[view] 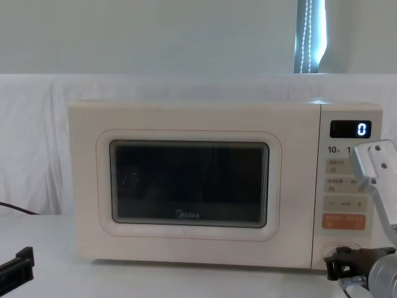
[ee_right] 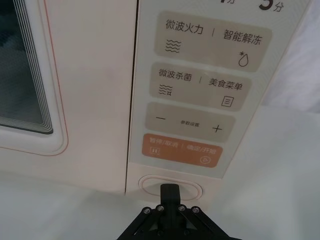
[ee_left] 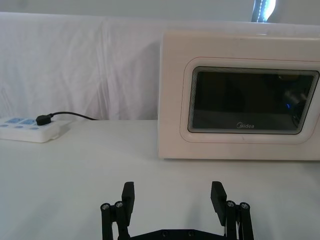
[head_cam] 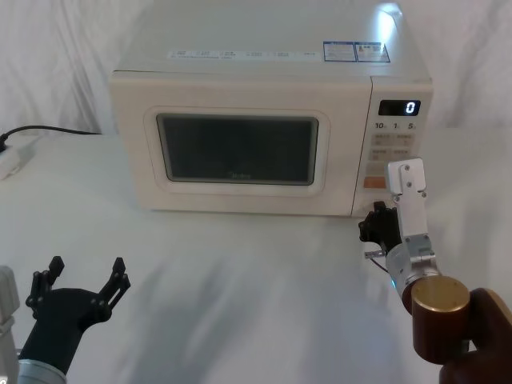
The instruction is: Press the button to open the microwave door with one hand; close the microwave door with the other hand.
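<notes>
The cream microwave (head_cam: 264,72) stands at the back of the table, its display (head_cam: 400,107) reading 0. The microwave door (head_cam: 240,152) (view: 189,183) (ee_left: 250,100) is closed flush. My right gripper (head_cam: 374,224) (view: 338,261) is at the foot of the control panel, shut. In the right wrist view its joined tip (ee_right: 170,192) sits right at the middle of the wide cream button (ee_right: 150,184), below the orange button (ee_right: 181,149). I cannot tell whether it presses in. My left gripper (head_cam: 84,276) (ee_left: 173,197) hovers open and empty over the table's front left, well short of the door.
A white power strip (head_cam: 12,160) (ee_left: 30,129) with a black plug and cable lies on the table to the microwave's left. White cloth covers the table (head_cam: 240,272) and the wall behind. Bare table lies between the left gripper and the microwave.
</notes>
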You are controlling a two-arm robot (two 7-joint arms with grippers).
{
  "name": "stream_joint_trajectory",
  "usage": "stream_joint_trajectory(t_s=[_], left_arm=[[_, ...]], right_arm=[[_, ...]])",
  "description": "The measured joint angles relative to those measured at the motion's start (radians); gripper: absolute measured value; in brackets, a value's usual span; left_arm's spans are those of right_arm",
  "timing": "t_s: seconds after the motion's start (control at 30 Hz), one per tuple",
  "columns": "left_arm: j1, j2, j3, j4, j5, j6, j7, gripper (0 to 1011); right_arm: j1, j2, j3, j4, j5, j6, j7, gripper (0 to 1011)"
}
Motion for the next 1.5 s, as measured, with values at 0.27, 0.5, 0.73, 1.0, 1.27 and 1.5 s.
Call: stream_joint_trajectory(t_s=[0.27, 0.5, 0.73, 1.0, 1.27, 1.5], left_arm=[[0.000, 0.000, 0.000, 0.000, 0.000, 0.000, 0.000, 1001], [0.000, 0.000, 0.000, 0.000, 0.000, 0.000, 0.000, 1001], [0.000, 0.000, 0.000, 0.000, 0.000, 0.000, 0.000, 1001], [0.000, 0.000, 0.000, 0.000, 0.000, 0.000, 0.000, 1001], [0.000, 0.000, 0.000, 0.000, 0.000, 0.000, 0.000, 1001], [0.000, 0.000, 0.000, 0.000, 0.000, 0.000, 0.000, 1001]], right_arm=[[0.000, -0.003, 0.006, 0.000, -0.012, 0.000, -0.006, 0], [0.003, -0.004, 0.010, 0.003, -0.021, 0.001, -0.008, 0], [0.006, -0.007, 0.012, 0.006, -0.030, 0.003, -0.011, 0], [0.011, -0.009, 0.016, 0.016, -0.037, 0.004, -0.014, 0], [0.022, -0.010, 0.017, 0.032, -0.045, 0.001, -0.015, 0], [0.029, -0.010, 0.017, 0.041, -0.052, 0.001, -0.017, 0]])
